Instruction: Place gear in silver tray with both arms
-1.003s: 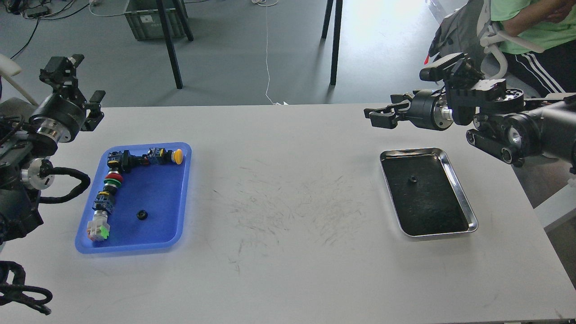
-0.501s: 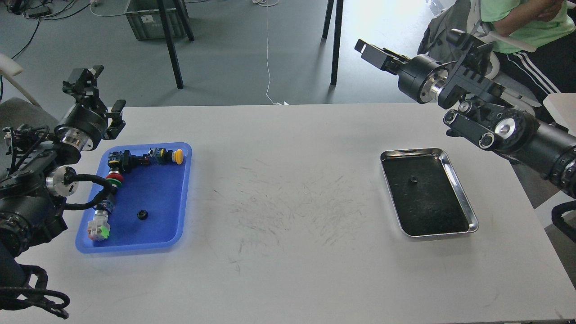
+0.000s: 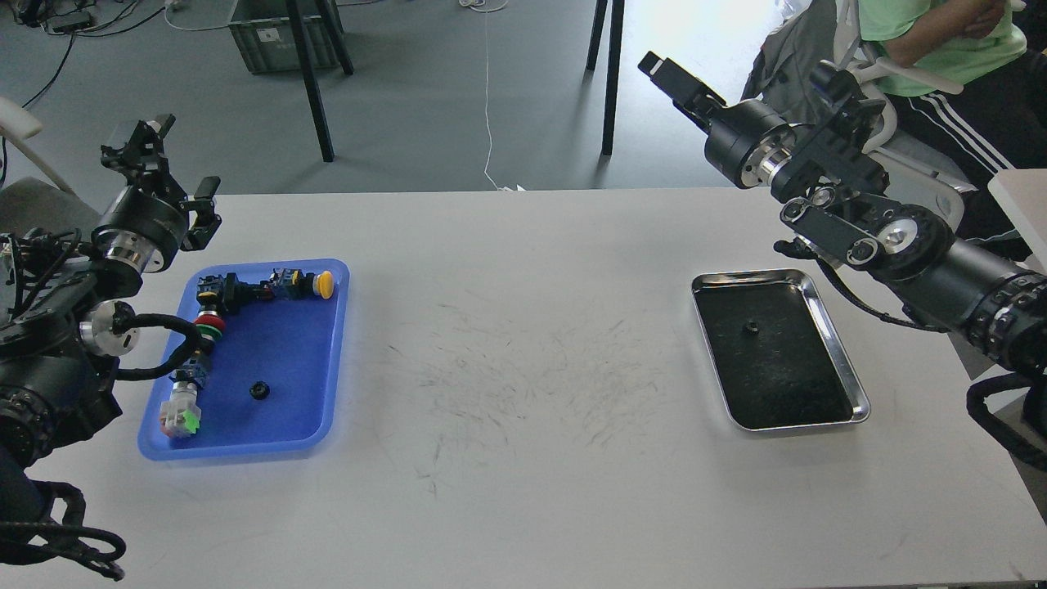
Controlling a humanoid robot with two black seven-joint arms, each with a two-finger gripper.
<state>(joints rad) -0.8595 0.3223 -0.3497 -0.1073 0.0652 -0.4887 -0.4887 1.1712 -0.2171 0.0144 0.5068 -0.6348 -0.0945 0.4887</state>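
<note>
Both pincers are hanging empty above the far corners of the table. Your left gripper [image 3: 168, 168] is sitting raised past the far left corner with its two fingers spread apart, nothing between them. Your right gripper [image 3: 667, 78] is pointing up and away beyond the far edge on the right; it is showing as a single dark block, so you cannot tell whether its fingers are spread or pressed together.

Running from large to small, you are looking at the white table [image 3: 523, 491], which is carrying grey scuff marks across its middle. On its left side the blue tray [image 3: 323, 425] is lying near your left arm [image 3: 49, 360]. On the right side the silver tray [image 3: 851, 384] is lying flat, well apart from the blue one, with your right arm [image 3: 941, 270] reaching over its far right corner without touching it.

Inside the blue tray a row of push-button switches [image 3: 208, 323] is bending along the far and left walls, one with a yellow cap [image 3: 325, 284], others with red and green. A small black gear [image 3: 259, 390] is resting alone on the blue floor near the tray's middle. Another small black gear [image 3: 749, 328] is sitting on the dark floor of the silver tray, toward its far half.
</note>
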